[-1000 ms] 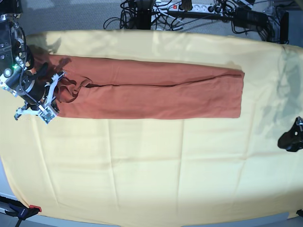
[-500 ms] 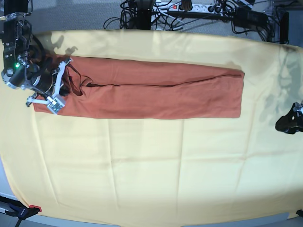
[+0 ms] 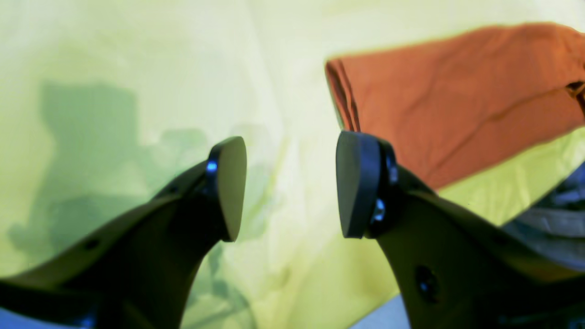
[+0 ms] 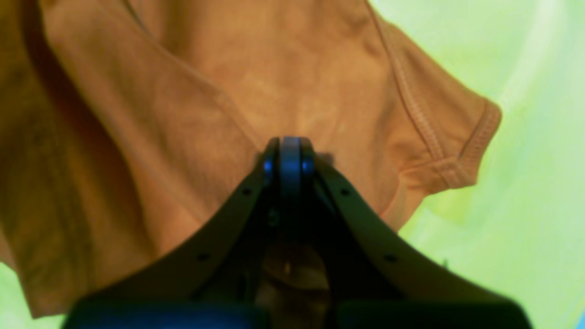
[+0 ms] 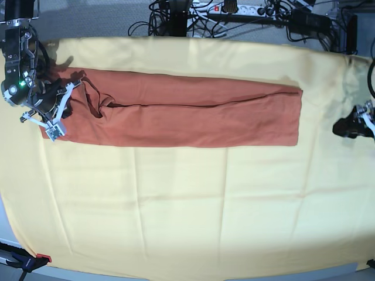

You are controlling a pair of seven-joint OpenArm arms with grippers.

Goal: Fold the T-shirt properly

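- The T-shirt [image 5: 187,117], rust-orange, lies folded into a long narrow band across the far half of the worktop, on the pale yellow cloth [image 5: 176,205] that covers it.
- In the base view the band runs from the camera's left edge nearly to the right, with a lengthwise fold line down its middle and a squared-off end at the right.
- The right claw [image 5: 55,114] sits at the band's left end, where the neckline curls open just beside it.
- The right wrist view shows the right claw [image 4: 290,157] with its fingers pressed fully together and orange fabric [image 4: 183,114] bunched at its tip; a hemmed sleeve [image 4: 461,151] hangs to the right over the yellow cloth [image 4: 539,183].
- Whether fabric is actually pinched between the fingers cannot be told, since the fingers meet edge to edge and the cloth behind them is blurred.
- The left claw [image 5: 354,126] hovers over the yellow cloth near the camera's right edge, well apart from the shirt's squared end.
- In the left wrist view the left claw [image 3: 288,187] stands with its two fingers spread and nothing between them; the shirt's folded end [image 3: 457,100] lies beyond the right finger.
- Cables and power strips [image 5: 234,12] crowd the floor behind the worktop.
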